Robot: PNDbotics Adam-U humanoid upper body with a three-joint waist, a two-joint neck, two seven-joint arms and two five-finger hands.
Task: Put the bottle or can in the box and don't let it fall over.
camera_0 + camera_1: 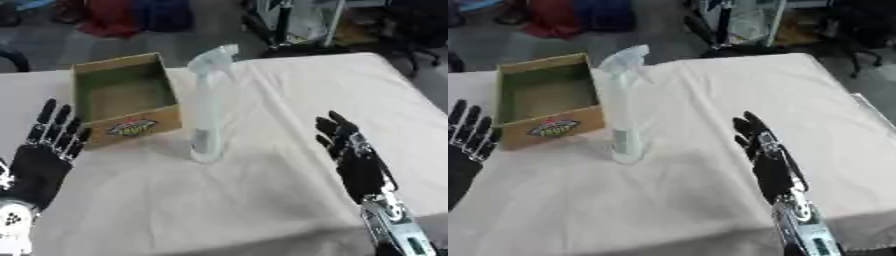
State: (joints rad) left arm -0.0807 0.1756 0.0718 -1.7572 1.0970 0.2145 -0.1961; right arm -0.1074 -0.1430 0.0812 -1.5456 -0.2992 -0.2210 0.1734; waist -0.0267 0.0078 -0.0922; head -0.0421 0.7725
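Translucent pale plastic spray bottle [208, 107] stands upright on the cream tablecloth [262, 200], just right of the open brown cardboard box [124, 97], apparently empty. Left hand [48, 145] and right hand [354, 155] rest with straight fingers, touching nothing.

We cannot read the colourful printed label [133, 127] on the front of the open brown cardboard box [122, 97]; it is only a blur. The marking low on the tall clear plastic spray bottle [208, 107] is also unreadable. In the right eye view, the black left hand [465, 145] is cut off by the picture's left edge.
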